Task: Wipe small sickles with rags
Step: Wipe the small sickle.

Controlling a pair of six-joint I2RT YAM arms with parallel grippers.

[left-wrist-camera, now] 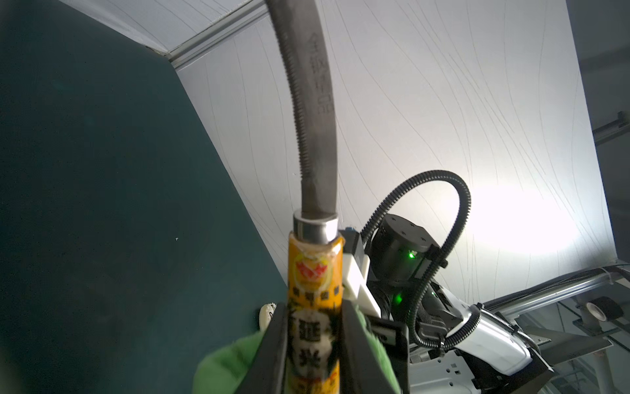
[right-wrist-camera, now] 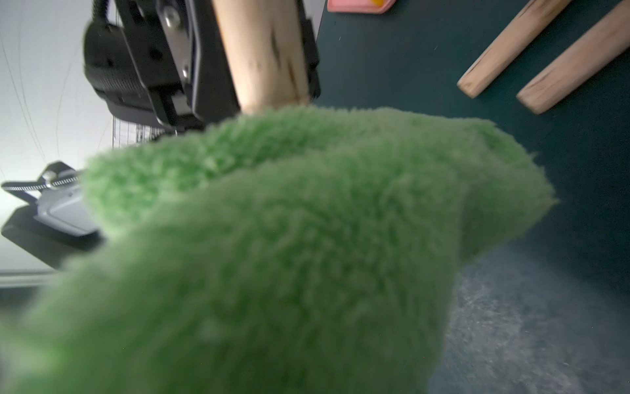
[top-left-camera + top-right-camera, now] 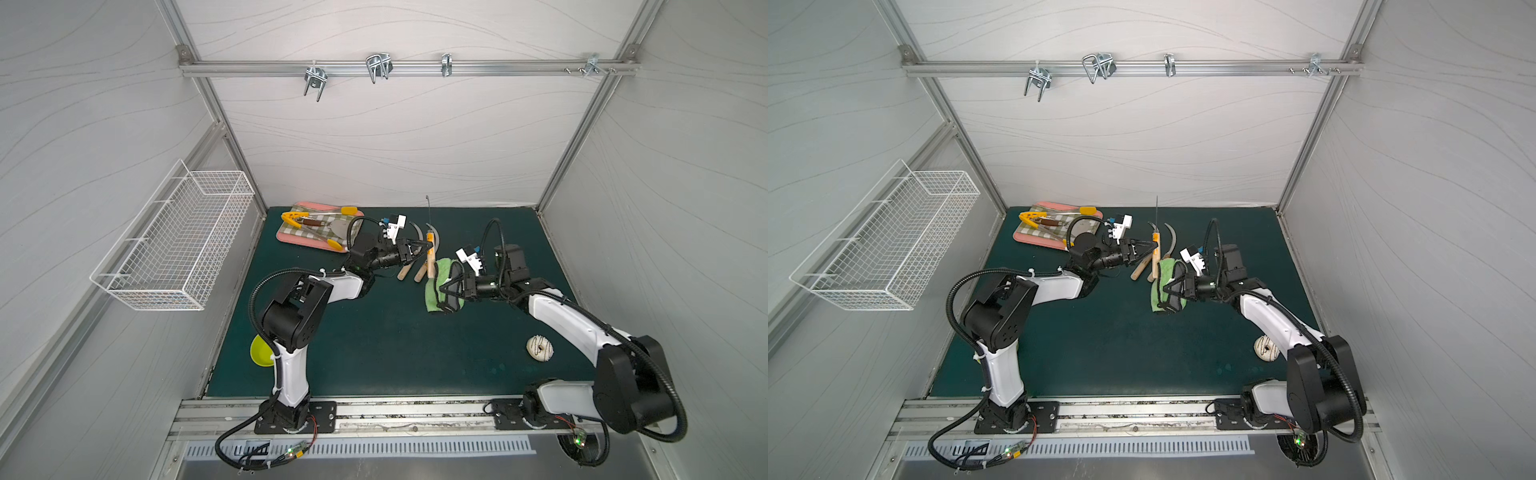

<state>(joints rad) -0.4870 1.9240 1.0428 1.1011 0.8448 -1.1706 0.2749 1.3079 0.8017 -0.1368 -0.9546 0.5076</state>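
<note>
Sickle, grey curved blade and orange-labelled wooden handle (image 1: 315, 143): upright, clamped in my left gripper (image 3: 428, 246).
Rag, folded light-green microfibre (image 3: 432, 300): pinched by my right gripper (image 3: 442, 289), just at that handle's end.
Other two wooden-handled sickles (image 3: 403, 272): lying on dark-green mat (image 3: 374, 332).

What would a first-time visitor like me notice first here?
The left claw holds a sickle upright mid-table, its grey blade pointing up. Right beside it, the right claw clutches a fluffy green rag. A white doughnut lies alone on the dark green mat, nearer the front.
</note>
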